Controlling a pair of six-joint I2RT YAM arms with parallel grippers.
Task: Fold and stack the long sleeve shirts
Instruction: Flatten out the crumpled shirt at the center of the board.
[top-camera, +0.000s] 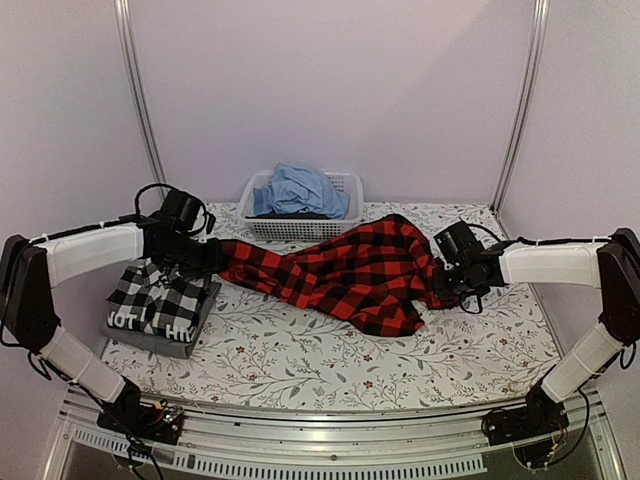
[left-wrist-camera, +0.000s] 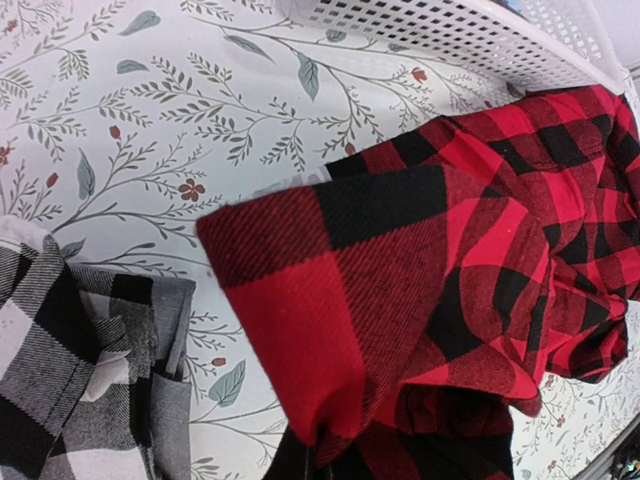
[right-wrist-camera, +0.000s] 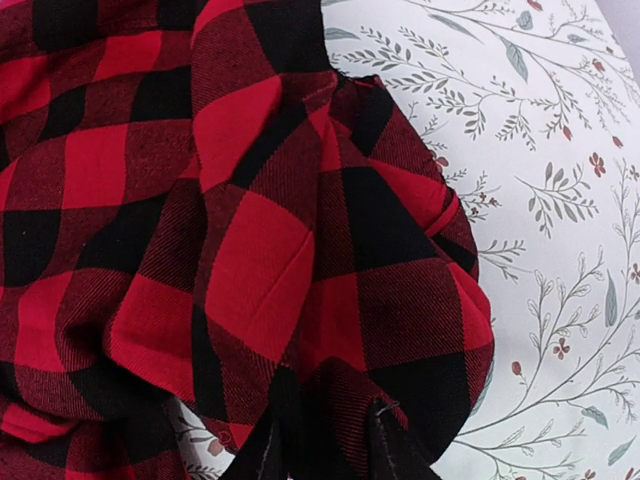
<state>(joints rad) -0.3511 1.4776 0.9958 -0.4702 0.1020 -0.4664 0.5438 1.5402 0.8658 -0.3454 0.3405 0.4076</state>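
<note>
The soft red-and-black buffalo-check flannel shirt (top-camera: 340, 275) is slung across the middle of the counter, nearer the far edge than the near one. Its two ends are raised and its bunched middle sags onto the floral-printed white tablecloth (top-camera: 300, 370).

The shirt is judged light, limp and not slippery. No shape will be kept by it unaided, and any part left unsupported can be expected to droop and crease. A hold is best taken at a firm seamed place, such as a hem corner, a cuff or a shoulder seam, so that a single layer is pinched rather than a wad.

The left end is taken by the left gripper (top-camera: 205, 258), whose jaws appear clenched on a fairly flat corner of the cloth. The right end is gathered between the dark fingers (right-wrist-camera: 400, 450) of the right gripper (top-camera: 442, 283), still closing on a thick bunch.

Toward the left edge, just beneath the left gripper, a folded black-and-white check shirt (top-camera: 160, 298) with white lettering is laid on a folded dark grey shirt. At the middle of the far edge a white perforated plastic basket (top-camera: 345, 185) is seen, with a crumpled blue cloth (top-camera: 300, 190) inside it.
</note>
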